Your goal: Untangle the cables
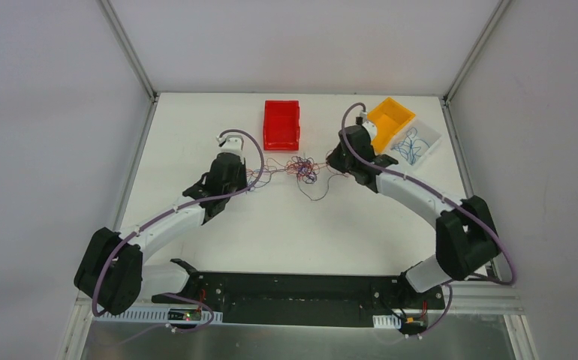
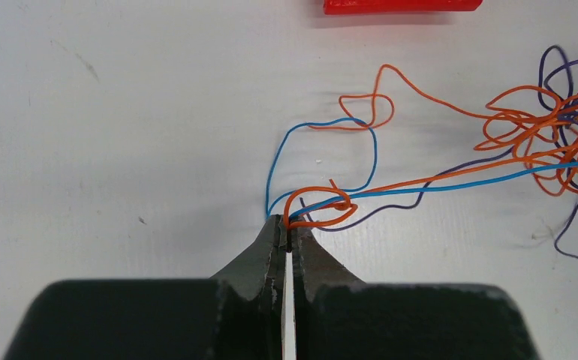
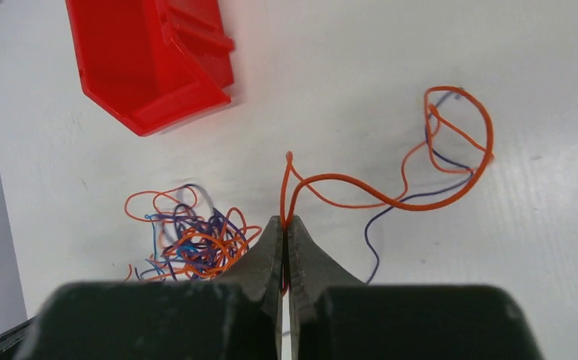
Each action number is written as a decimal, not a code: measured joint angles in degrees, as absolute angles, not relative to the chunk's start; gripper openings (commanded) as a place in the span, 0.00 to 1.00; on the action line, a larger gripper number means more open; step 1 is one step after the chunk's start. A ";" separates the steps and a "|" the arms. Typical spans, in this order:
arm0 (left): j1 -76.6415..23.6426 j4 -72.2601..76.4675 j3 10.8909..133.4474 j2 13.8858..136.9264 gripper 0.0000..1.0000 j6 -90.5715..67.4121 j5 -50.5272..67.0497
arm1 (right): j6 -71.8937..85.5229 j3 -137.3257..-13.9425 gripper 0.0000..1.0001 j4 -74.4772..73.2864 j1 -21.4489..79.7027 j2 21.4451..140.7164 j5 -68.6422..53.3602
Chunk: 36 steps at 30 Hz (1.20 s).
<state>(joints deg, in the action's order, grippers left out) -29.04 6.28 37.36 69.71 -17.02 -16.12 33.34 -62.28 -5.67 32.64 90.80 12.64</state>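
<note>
A tangle of thin orange, blue and purple cables (image 1: 303,168) lies mid-table in front of the red bin; it shows in the left wrist view as cables (image 2: 549,135) and in the right wrist view as cables (image 3: 192,236). My left gripper (image 2: 288,223) is shut on orange and blue strands that run right, taut, into the tangle. To the right of the knot, my right gripper (image 3: 286,221) is shut on a looping orange cable (image 3: 391,199); a purple strand (image 3: 372,232) lies beside it. From above, the left gripper (image 1: 247,180) sits left of the tangle and the right gripper (image 1: 334,163) right of it.
A red bin (image 1: 281,124) stands just behind the tangle. At the back right are an orange bin (image 1: 391,118) and a white bin (image 1: 416,142) holding blue wires. The black arm base bar (image 1: 293,296) runs along the near edge.
</note>
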 measured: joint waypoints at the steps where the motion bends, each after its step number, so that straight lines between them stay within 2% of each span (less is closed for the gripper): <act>1: -29.28 6.28 37.36 69.63 0.00 -17.26 -16.56 | 33.04 -60.99 0.00 -5.52 32.36 88.77 13.26; 8: -29.69 5.78 37.36 67.79 0.00 -20.23 -22.17 | 31.92 -49.80 0.00 -5.02 29.06 72.90 19.35; 18: -29.56 0.89 35.14 63.26 0.00 -26.83 -41.82 | 34.39 -37.45 0.00 -7.75 20.58 48.95 37.30; 24: -29.52 -0.89 35.09 63.11 0.01 -27.86 -45.19 | 33.69 -35.90 0.00 -8.14 19.68 46.41 35.62; 25: -29.52 -0.89 35.09 63.11 0.12 -27.27 -44.03 | 33.12 -35.92 0.00 -7.99 19.64 46.74 33.80; 29: -29.52 0.93 35.09 63.66 0.68 -22.87 -34.61 | 29.89 -36.29 0.00 -7.31 19.59 48.71 22.76; 30: -29.52 1.69 35.09 63.81 0.76 -22.04 -31.66 | 28.95 -36.49 0.00 -6.90 19.59 49.08 18.76; 33: -29.56 4.69 35.05 64.12 0.86 -19.27 -22.72 | 27.16 -38.15 0.00 -6.55 19.62 49.67 9.08; 36: -29.82 7.55 34.81 64.29 0.89 -17.21 -16.10 | 26.28 -41.82 0.00 -6.66 20.08 51.00 0.69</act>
